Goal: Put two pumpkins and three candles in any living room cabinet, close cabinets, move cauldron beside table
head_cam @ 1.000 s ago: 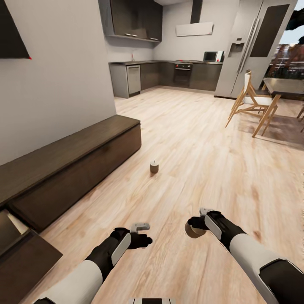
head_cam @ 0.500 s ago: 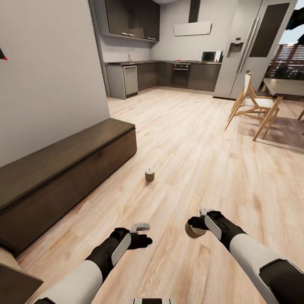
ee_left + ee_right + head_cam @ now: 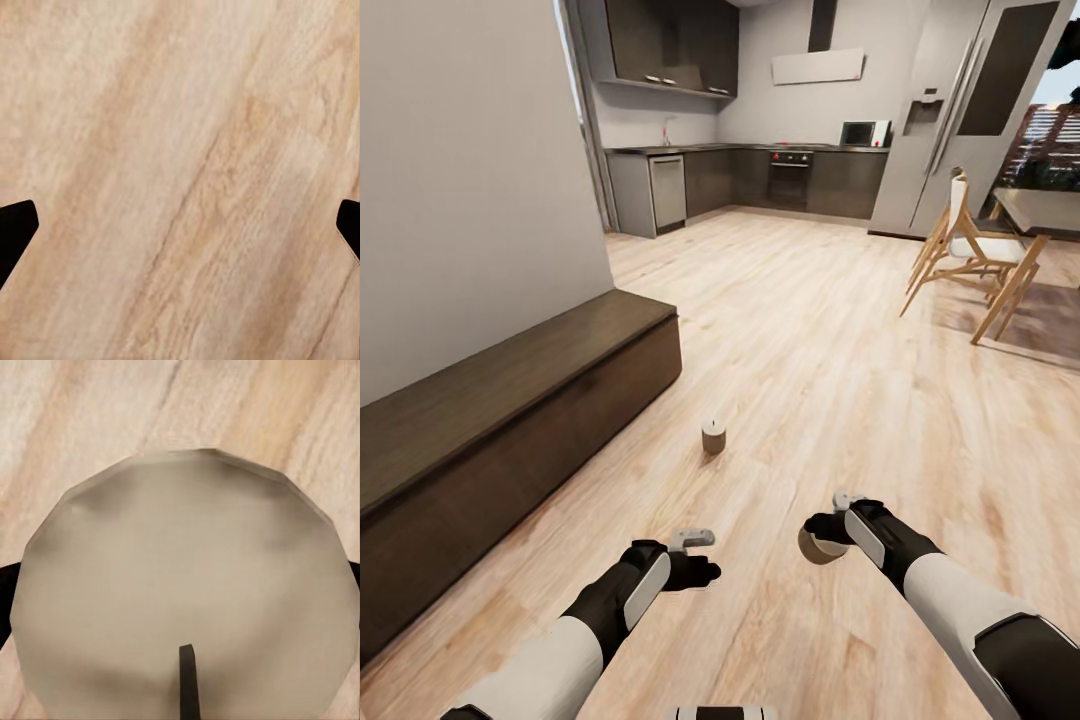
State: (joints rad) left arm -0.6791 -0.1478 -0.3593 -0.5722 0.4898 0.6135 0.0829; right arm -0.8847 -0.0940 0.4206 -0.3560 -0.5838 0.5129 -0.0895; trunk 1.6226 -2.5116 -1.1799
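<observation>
1. The right claw (image 3: 822,540) is clamped on a candle (image 3: 818,547), carried low over the wooden floor (image 3: 840,330); in the right wrist view the candle's pale top (image 3: 184,592) sits between the dark fingertips, its wick pointing back toward the camera.
2. The left claw (image 3: 695,553) holds nothing; in the left wrist view its fingertips (image 3: 15,232) stand wide apart with bare floorboards between them.
3. A second candle (image 3: 713,436) stands upright on the floor, ahead of both claws and just beside the front of the long dark-brown cabinet (image 3: 510,420), which runs along the wall on the robot's left.
4. Judged by its look, this candle is light, stiff and squat, with a smooth side that could slip. A grip across the middle of its round body, fingers on opposite sides and clear of the wick, seems safest.
5. It lies nearer the free left claw than the loaded right one, though apart from both.
6. The cabinet's visible fronts look closed, but a drawer already stands open at its near left, now out of view.
</observation>
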